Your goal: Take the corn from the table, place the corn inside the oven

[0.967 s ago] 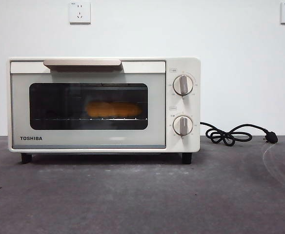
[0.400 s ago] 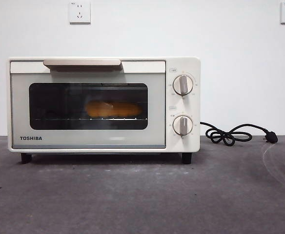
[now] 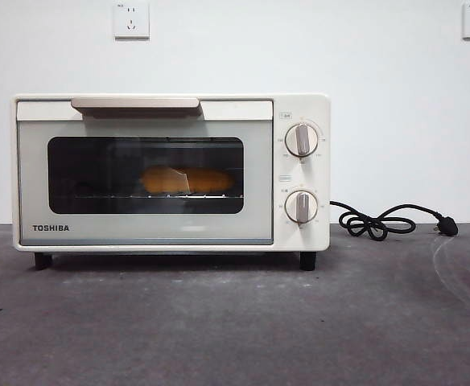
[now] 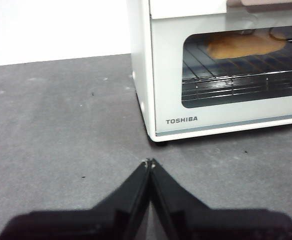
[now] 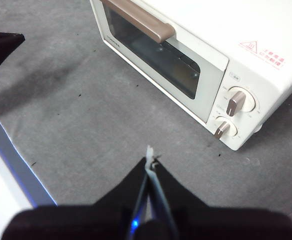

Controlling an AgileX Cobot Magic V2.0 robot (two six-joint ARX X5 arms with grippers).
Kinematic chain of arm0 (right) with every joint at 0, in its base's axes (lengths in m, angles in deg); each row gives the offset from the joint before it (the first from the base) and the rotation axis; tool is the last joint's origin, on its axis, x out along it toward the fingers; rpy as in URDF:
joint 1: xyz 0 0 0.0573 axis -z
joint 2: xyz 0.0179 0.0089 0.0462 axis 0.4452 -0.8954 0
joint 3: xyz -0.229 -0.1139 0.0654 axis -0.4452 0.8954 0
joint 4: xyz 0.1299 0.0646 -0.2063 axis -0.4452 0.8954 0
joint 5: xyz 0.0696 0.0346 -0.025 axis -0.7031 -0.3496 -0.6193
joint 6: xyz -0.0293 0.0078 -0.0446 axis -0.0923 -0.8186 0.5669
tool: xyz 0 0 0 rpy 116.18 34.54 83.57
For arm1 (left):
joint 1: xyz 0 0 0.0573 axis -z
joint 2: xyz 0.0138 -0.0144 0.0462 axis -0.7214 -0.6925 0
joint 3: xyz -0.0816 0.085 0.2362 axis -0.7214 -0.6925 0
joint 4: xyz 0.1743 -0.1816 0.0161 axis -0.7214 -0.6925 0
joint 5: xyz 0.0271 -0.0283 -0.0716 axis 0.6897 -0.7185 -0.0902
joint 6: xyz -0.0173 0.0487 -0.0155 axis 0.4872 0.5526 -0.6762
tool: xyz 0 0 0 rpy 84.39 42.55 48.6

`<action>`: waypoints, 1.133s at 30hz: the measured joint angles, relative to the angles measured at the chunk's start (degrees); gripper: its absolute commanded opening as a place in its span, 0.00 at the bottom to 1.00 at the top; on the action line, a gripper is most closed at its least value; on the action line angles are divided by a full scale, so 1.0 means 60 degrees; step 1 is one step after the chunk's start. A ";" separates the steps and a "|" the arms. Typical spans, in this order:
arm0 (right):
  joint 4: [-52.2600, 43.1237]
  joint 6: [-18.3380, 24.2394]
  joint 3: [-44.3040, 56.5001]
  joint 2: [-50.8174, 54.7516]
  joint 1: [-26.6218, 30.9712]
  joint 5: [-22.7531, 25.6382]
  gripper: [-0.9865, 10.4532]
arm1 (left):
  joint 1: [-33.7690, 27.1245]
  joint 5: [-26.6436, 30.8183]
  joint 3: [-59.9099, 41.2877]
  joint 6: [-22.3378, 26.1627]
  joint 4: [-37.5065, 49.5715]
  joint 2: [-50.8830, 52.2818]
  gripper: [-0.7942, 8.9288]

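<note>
The left gripper (image 4: 149, 163) and right gripper (image 5: 150, 159), both pressed together and empty, hover over the table (image 3: 235, 322) in front of the oven (image 3: 171, 173). 1 oven stands with its door closed; 1 corn (image 3: 188, 180) lies on its rack inside.

Looks like a lab test bench, not a kitchen. Bare white wall (image 3: 396, 121), two sockets (image 3: 131, 20), grey table (image 3: 235, 322), unplugged oven (image 3: 171, 173).
</note>
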 measured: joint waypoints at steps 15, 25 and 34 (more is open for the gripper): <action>0.0000 -0.0004 0.0000 0.0000 0.0000 0.0004 0.09 | -0.0036 0.0000 0.0000 0.0000 -0.0004 -0.0200 0.08; -0.0499 0.1468 0.0000 0.0000 0.0838 0.1202 0.09 | -0.0036 0.0000 0.0000 0.0000 -0.0004 -0.0230 0.08; -0.3402 0.0958 0.0987 0.0721 0.5322 -0.0572 0.09 | -0.0036 0.0000 -0.0004 0.0000 0.0000 -0.0240 0.08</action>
